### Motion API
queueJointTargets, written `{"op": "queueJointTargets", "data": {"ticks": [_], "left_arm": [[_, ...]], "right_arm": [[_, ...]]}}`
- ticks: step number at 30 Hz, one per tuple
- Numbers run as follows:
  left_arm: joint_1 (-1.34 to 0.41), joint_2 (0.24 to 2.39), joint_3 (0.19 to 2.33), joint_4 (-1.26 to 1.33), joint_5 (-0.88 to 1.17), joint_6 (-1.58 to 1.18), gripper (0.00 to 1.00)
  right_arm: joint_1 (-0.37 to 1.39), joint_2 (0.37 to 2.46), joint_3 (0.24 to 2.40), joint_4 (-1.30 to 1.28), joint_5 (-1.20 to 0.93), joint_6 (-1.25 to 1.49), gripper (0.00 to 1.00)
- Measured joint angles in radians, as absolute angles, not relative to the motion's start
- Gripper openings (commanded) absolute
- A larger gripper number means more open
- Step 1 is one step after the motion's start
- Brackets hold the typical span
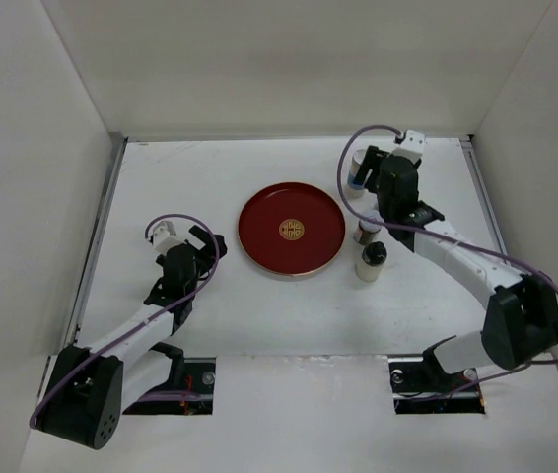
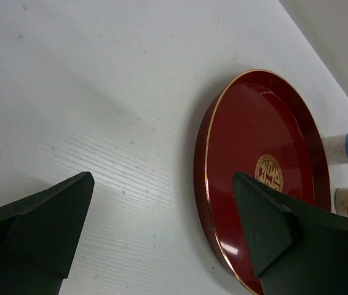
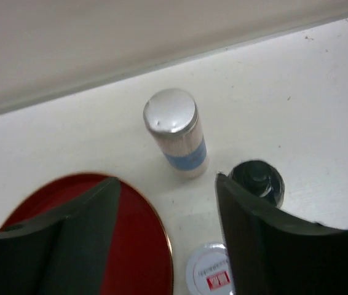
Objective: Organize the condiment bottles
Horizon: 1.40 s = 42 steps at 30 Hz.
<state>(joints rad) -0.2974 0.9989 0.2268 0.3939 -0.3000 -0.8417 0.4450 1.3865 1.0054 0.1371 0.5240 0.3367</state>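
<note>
Spread wide in the foreground, the right pincer (image 3: pixel 168 183) holds nothing. Its dark, wedge-shaped fingers (image 3: pixel 82 233) frame three condiment bottles standing on the tabletop (image 1: pixel 161 177). The grey-capped cylinder (image 3: pixel 174 135), slim and upright with a smooth metallic top and a pale blue label band, stands farthest back, near the rear wall and well apart from the other two. The white-lidded jar (image 3: pixel 208 276), squat with a small red mark on its lid, shows low in the gap between the fingers and sits just off the right rim of the red tray (image 1: pixel 259 236). The black-capped bottle (image 3: pixel 257 181), with a ribbed, knob-like cap, stands just beside the jar on its near side. Whether the two touch cannot be told. None of the bottles stands on the tray.

The round tray is glossy red lacquer with a thin gold edge and a gold emblem (image 1: pixel 291 230) at its centre. It lies flat in the middle of the tabletop.

The left pincer (image 2: pixel 163 178) is also open and holding nothing. It hangs over the surface just left of the tray's rim. The left arm (image 1: pixel 131 330) stays low, and a broad stretch of surface runs to its left and behind it.

The tabletop is matt white with a fine grain and a few specks. Plain white walls (image 1: pixel 289 59) enclose it at the back and along both sides.
</note>
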Motion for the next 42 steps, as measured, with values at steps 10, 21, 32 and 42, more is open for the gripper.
{"op": "queueJointTargets", "data": {"ticks": [10,21,32,42], "left_arm": [[-0.297,1.000,0.227,0.409,-0.286,-0.841,1.00],[-0.295,1.012,0.227,0.416,-0.278,-0.841,1.00],[-0.295,1.013,0.227,0.426,-0.276,-0.841,1.00],[-0.295,1.007,0.225,0.431,-0.278,-0.841,1.00]], "right_arm": [[0.335,1.706,1.315,0.057,0.417,0.297,1.00],[0.327,1.943,1.468,0.001,0.373,0.245,0.84],[0.348,1.862,1.343,0.083,0.401,0.171,0.53],[0.599,1.761,1.354,0.192,0.368,0.150,0.53]]}}
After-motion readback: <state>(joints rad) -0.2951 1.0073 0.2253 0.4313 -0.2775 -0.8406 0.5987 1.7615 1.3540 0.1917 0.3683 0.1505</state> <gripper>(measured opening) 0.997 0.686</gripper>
